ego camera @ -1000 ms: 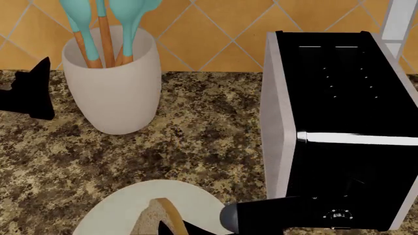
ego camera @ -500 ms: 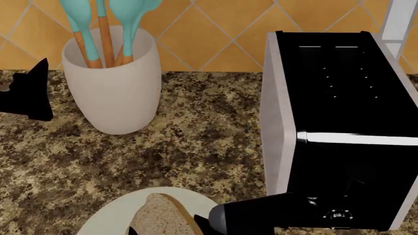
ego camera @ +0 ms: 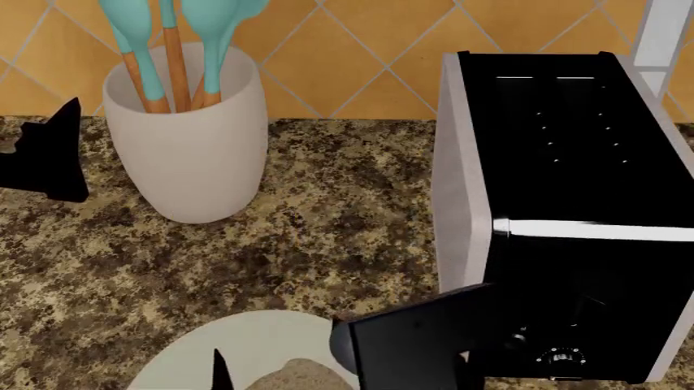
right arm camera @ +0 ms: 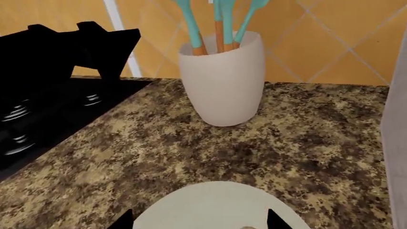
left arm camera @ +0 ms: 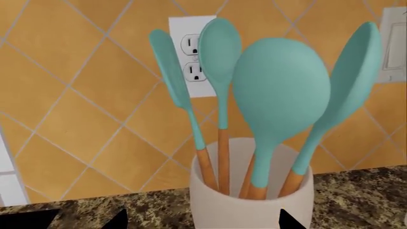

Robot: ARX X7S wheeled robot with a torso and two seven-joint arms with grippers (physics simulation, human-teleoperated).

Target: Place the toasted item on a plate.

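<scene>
The plate is a plain off-white disc on the granite counter at the near edge of the head view; it also shows in the right wrist view. The toasted item, a tan slice of bread, lies on the plate at the frame's bottom edge; only a sliver shows in the right wrist view. My right gripper is over the plate with its jaws wide apart and nothing between them; one fingertip shows in the head view. My left gripper is open and empty, left of the utensil jar.
A tall white utensil jar with teal spoons stands at the back left and fills the left wrist view. A black and silver toaster stands at the right, close to my right arm. A black cooktop lies left of the jar.
The bread went from standing on edge between my right gripper's fingers to lying flat on the plate. The right gripper's body has tilted and risen into view. The left arm has not moved.
</scene>
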